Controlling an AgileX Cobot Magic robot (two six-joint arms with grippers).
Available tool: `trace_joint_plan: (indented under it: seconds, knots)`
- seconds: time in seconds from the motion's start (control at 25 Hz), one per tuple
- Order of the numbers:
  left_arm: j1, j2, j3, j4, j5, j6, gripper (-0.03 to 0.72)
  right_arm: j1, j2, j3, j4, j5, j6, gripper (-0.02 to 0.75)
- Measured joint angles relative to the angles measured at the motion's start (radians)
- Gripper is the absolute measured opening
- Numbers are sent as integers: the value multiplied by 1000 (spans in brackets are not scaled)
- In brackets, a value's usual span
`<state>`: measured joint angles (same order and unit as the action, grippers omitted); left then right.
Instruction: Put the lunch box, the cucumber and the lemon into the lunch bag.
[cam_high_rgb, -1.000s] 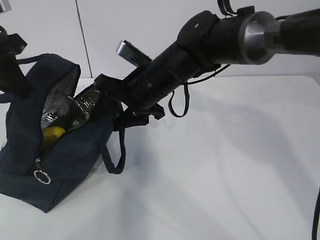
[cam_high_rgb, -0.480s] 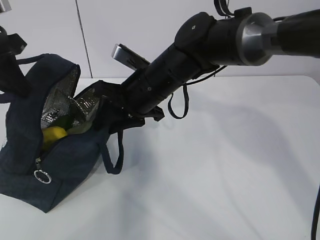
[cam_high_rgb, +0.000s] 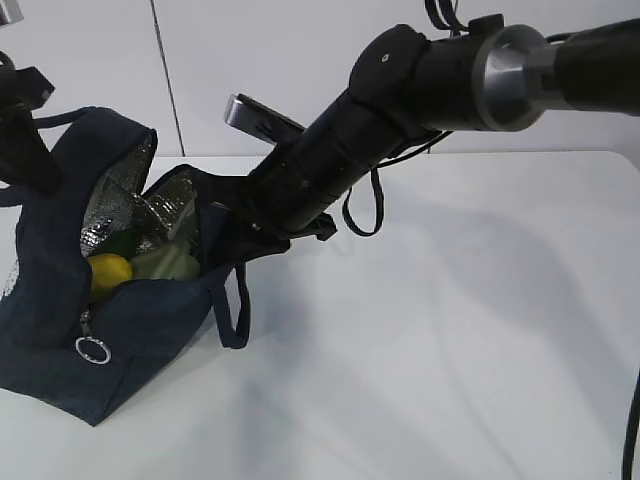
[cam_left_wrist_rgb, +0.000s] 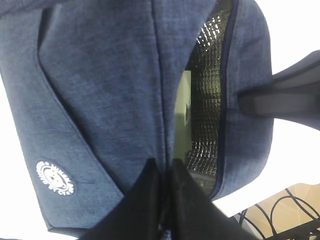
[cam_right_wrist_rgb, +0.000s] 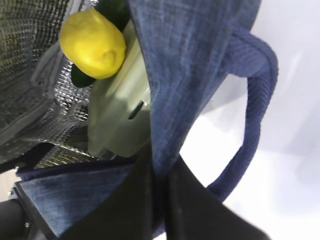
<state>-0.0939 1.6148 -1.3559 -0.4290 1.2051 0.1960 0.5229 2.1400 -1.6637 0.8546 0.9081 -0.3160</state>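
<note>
The navy lunch bag (cam_high_rgb: 150, 310) stands open at the left of the table, its foil lining showing. Inside it the yellow lemon (cam_high_rgb: 108, 272) lies against the pale green lid of the lunch box (cam_high_rgb: 168, 262), with the dark green cucumber (cam_right_wrist_rgb: 80, 79) beneath the lemon (cam_right_wrist_rgb: 93, 44). My right gripper (cam_right_wrist_rgb: 160, 170) is shut on the bag's near rim fabric (cam_right_wrist_rgb: 190, 60), beside a loop handle (cam_right_wrist_rgb: 255, 110). On the opposite rim (cam_left_wrist_rgb: 100, 90) my left gripper (cam_left_wrist_rgb: 165, 172) is shut on the fabric. The lunch box (cam_left_wrist_rgb: 183, 110) shows through the opening.
The bag's zipper ring pull (cam_high_rgb: 93, 349) hangs at its front end. The white table (cam_high_rgb: 450, 330) stretches right of the bag, with a white wall behind. My right arm (cam_high_rgb: 420, 90) slants across the upper middle, a black cable looped under it.
My right gripper has closed on the bag's near rim. The rim has moved outward, the opening is wider and more of the lunch box lid shows. The left gripper has not moved.
</note>
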Motion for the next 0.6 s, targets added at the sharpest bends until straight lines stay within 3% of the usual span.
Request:
trace_joint_plan:
  seconds: [0.2, 0.6]
  knots:
    - [0, 0, 0, -2, 0, 0, 1, 0, -2, 0, -42, 0, 2, 0]
    - [-20, 0, 0, -65, -12, 3, 1, 0, -131, 0, -233, 2, 65, 0]
